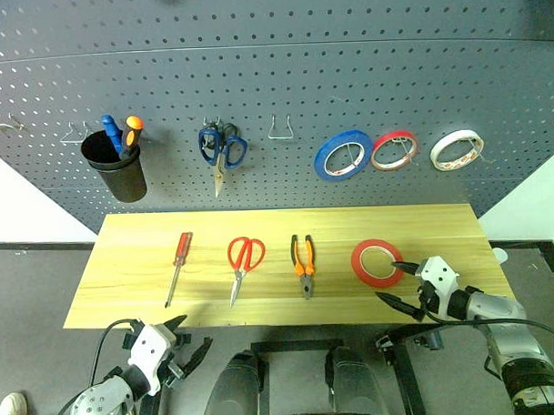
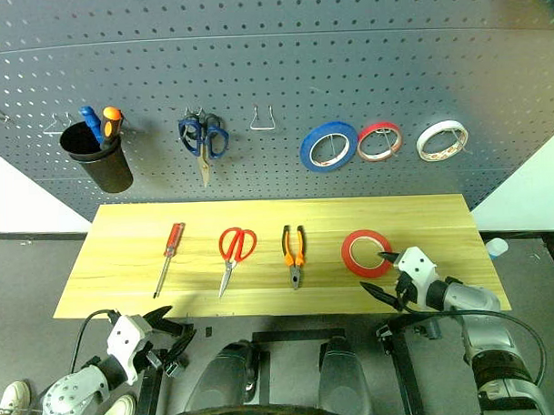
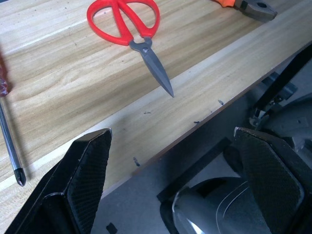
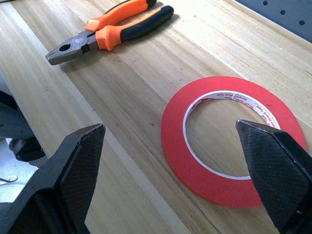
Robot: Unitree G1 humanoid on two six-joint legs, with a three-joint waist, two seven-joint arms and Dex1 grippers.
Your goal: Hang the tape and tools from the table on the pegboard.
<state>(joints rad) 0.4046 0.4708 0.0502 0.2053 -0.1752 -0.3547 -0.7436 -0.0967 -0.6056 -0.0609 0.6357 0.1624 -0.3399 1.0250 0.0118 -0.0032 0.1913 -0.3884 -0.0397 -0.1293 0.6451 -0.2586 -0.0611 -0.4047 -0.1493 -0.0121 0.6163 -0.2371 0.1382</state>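
- Red tape (image 1: 377, 262) flat on table (image 1: 124, 267), right of pliers (image 1: 303, 261); not hung on pegboard (image 1: 273, 80) yet.
- Right gripper (image 1: 398, 283) beside it, jaws wide, empty.
- Left gripper (image 1: 186, 343) wide, empty.
- Risk: flat roll skidding, slipping from pinch.

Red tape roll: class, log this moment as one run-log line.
red tape roll flat on table, unheld | right end effector open beside it | left end effector open, off table
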